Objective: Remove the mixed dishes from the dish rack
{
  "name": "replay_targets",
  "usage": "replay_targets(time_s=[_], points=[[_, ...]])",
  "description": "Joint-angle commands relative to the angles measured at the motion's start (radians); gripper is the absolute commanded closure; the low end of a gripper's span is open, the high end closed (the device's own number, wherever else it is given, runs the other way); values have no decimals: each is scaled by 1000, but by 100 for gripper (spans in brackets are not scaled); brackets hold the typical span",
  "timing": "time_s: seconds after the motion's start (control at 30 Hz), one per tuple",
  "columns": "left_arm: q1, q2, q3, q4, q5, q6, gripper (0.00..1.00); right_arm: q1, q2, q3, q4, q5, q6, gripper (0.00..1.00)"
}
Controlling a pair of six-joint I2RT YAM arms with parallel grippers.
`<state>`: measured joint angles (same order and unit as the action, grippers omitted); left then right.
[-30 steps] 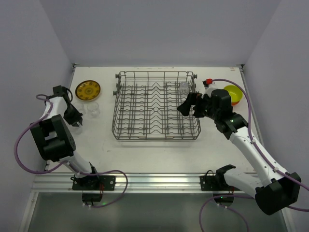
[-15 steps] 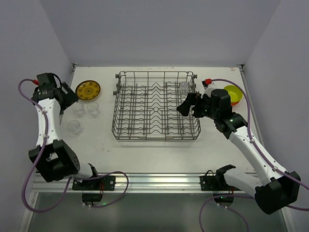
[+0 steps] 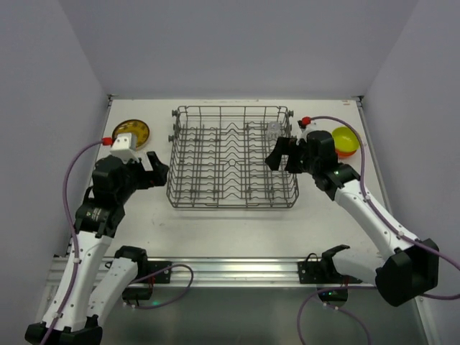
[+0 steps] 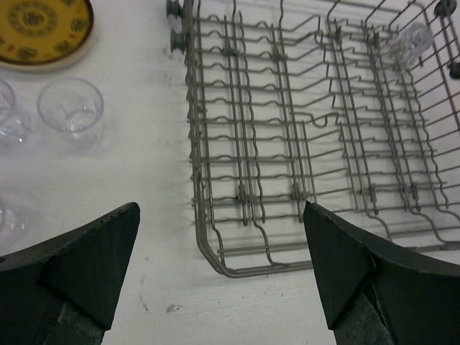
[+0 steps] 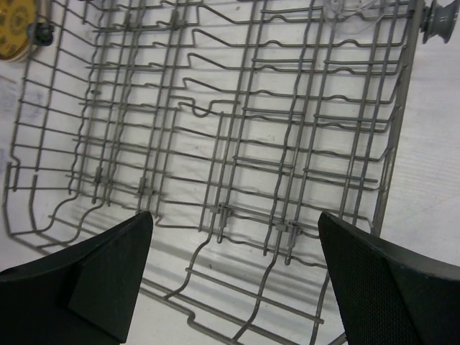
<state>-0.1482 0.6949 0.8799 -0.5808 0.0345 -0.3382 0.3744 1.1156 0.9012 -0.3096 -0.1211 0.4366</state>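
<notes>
Grey wire dish rack [image 3: 231, 157] — yellow-patterned plate [image 4: 43, 30].

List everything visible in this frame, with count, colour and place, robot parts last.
Rack: one, grey wire, centre of the table.
Glass in rack: one, clear, far right corner of the rack; nothing else shows in the rack.
Plate: at least one, brown and yellow, left of the rack at the far side, partly hidden by the left arm; a stack cannot be told.
Glasses on table: at least three, clear, left of the rack, near the plate; seen by the left wrist camera.
Yellow-green bowl: one, right of the rack, sitting on an orange bowl; how many orange bowls cannot be told.
Left gripper: open, empty, at the rack's left side.
Right gripper: open, empty, over the rack's right edge.
</notes>
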Motion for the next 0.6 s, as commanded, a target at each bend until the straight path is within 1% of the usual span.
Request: replay_targets(time_s=[0.0,0.03,0.07,0.1,0.13,0.17,0.2,0.23,0.3,0.33,0.4,0.43,0.5,0.53,0.57], points=[[-51,-72,-91,99,-5,24,0,-3,131,129,-17,107,-25,1],[-53,-96,-81,101,5,31,0,-3,165,160,-43,138,-29,1],[-53,-109,-78,111,11,36,0,0,200,226,-60,158,-39,1],[-53,-121,-90,125,8,33,0,-2,270,260,-89,181,-41,1],[-53,-136,-120,148,2,28,0,-2,308,325,-97,217,-47,1],[-57,-135,-121,148,5,27,0,0,343,359,-105,231,-52,1],[-63,-124,-114,133,5,28,0,0,412,392,-124,242,-53,1],[-70,-123,-111,134,-8,25,0,1,444,460,-134,257,-61,2],[-73,-129,-114,127,-28,15,0,3,542,531,-157,264,-73,5],[-74,-135,-113,124,-66,7,0,4,576,609,-169,293,-81,6],[-74,-153,-117,113,-97,-2,0,4,677,689,-209,325,-91,7],[-74,-159,-119,113,-120,-8,0,6,711,770,-229,345,-102,7],[-74,-169,-122,111,-127,-10,0,6,779,858,-293,366,-120,9],[-74,-169,-124,111,-127,-12,0,6,834,930,-312,385,-131,9],[-74,-169,-125,113,-128,-15,0,6,858,959,-328,415,-136,9]])
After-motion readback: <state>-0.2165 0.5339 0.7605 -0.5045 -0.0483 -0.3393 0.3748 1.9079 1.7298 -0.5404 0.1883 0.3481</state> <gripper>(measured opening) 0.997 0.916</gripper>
